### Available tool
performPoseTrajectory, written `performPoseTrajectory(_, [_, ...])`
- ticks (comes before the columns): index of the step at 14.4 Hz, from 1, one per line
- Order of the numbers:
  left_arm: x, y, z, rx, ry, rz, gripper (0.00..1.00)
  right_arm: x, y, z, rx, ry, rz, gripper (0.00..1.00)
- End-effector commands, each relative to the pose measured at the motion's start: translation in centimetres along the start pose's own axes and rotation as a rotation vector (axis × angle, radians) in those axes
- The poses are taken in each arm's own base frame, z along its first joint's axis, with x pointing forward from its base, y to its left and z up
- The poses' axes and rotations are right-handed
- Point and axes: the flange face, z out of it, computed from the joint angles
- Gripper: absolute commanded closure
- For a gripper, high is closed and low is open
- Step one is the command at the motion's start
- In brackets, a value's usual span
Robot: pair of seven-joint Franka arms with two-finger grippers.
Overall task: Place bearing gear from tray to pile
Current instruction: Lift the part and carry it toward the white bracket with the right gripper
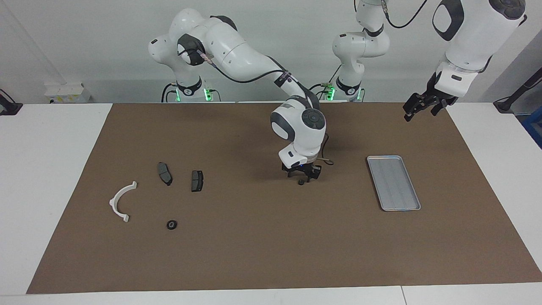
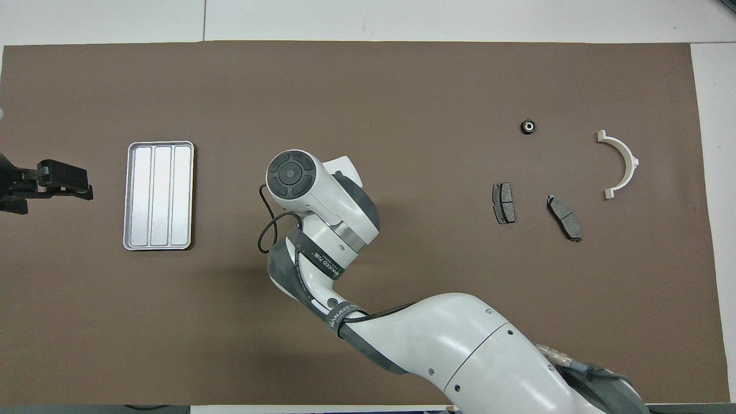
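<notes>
The right gripper (image 1: pixel 301 175) is down low at the middle of the desk (image 1: pixel 254 254), over a brown mat (image 1: pixel 271 245). A small black bearing gear (image 1: pixel 301 182) lies on the mat right under the gripper's tips. The gripper's fingers stand wide apart on each side of the gear, and it cannot be told whether they touch it. In the overhead view the right arm's round wrist (image 2: pixel 293 175) covers both the gripper and this gear. The silver metal tray (image 1: pixel 394 183) lies flat on the mat, well apart from the right gripper, toward the left arm's end of the desk. Its ridges run the long way, and nothing lies in it. The left gripper (image 1: pixel 417 109) hangs up in the air over the mat's edge, near the tray, and that arm waits. Its fingers are open. The pile sits well apart from the right gripper, toward the right arm's end of the desk. It has a white curved half-ring (image 1: pixel 121 201) and two dark grey brake pads (image 1: pixel 164 173) (image 1: pixel 197 181) lying side by side. A second bearing gear (image 1: pixel 171 224) lies near these parts, farther from the robots than the brake pads.
</notes>
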Motion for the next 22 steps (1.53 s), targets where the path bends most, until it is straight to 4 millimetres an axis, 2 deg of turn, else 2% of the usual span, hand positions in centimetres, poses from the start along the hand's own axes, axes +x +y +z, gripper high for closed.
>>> performPoseTrajectory(1, [-0.2, -0.4, -0.4, -0.002, -0.009, 0.010, 0.00, 0.9, -0.1, 1.1, 0.000, 0.007, 0.037, 0.52])
performPoseTrajectory(9, [-0.2, -0.7, -0.4, -0.003, -0.010, 0.006, 0.00, 1.9, -0.2, 1.2, 0.042, 0.025, 0.050, 0.54])
performPoseTrajectory(11, [-0.2, -0.6, -0.2, -0.004, -0.011, 0.001, 0.00, 1.9, -0.2, 1.3, 0.044, 0.026, 0.053, 0.73])
performPoseTrajectory(14, [-0.4, 0.1, 0.0, -0.002, -0.015, 0.009, 0.00, 1.9, -0.3, 1.2, 0.060, 0.031, 0.063, 0.97])
performPoseTrajectory(15, [-0.3, -0.2, -0.1, -0.003, -0.009, 0.004, 0.00, 2.0, -0.3, 1.3, 0.060, 0.031, 0.064, 1.00])
performPoseTrajectory(20, [-0.4, 0.1, -0.3, -0.004, -0.001, 0.009, 0.00, 2.1, -0.1, 1.2, 0.052, 0.030, 0.065, 1.00])
performPoseTrajectory(21, [-0.5, 0.5, -0.3, -0.004, -0.003, 0.016, 0.00, 2.4, 0.1, 1.1, 0.045, 0.027, 0.067, 1.00])
performPoseTrajectory(22, [-0.5, 0.4, -0.2, -0.003, -0.007, 0.015, 0.00, 3.5, 0.9, 0.6, 0.037, 0.024, 0.074, 1.00])
